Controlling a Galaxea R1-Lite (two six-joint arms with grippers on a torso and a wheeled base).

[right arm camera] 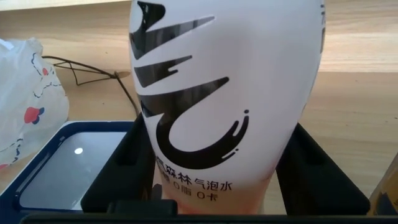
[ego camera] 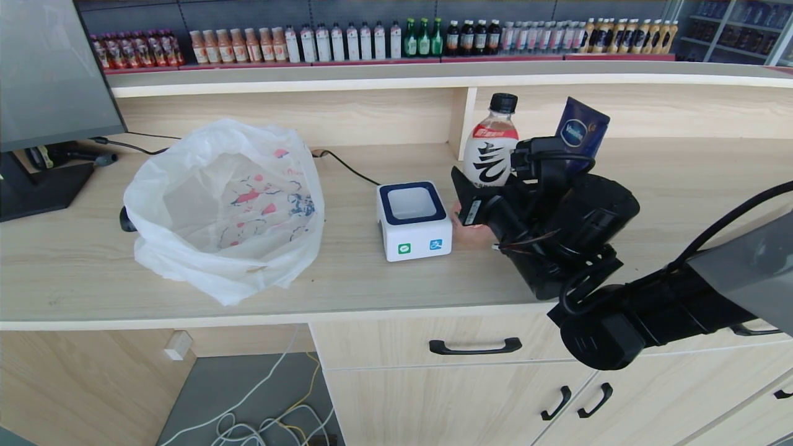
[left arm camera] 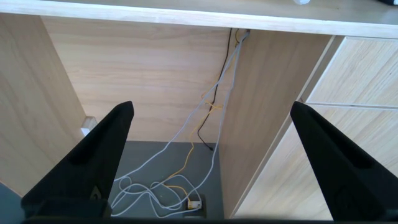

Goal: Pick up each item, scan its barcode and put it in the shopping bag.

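**A:** What did we find on the bench?

**B:** We saw a white shopping bag lying open toward the robot's left. A small white scanner with a dark-framed window sat near the middle. A bottle was just beside the scanner, on its right.

**A:** And the arm near it?

**B:** The right claw was clenched around the bottle's lower part, with a black finger against each side. The bottle was upright, with a black cap and a white label marked with bold black strokes. We could not tell whether its base touched the bench or sat just above it.

**A:** Anything else there?

**B:** A blue tube stood upright behind the right arm, near the bottle and partly hidden.

**A:** Where was the other arm?

**B:** The left claw was in front of the bench edge, released, with its two fingers wide apart. It faced an open recess where cables hung down and lay looped on the floor.
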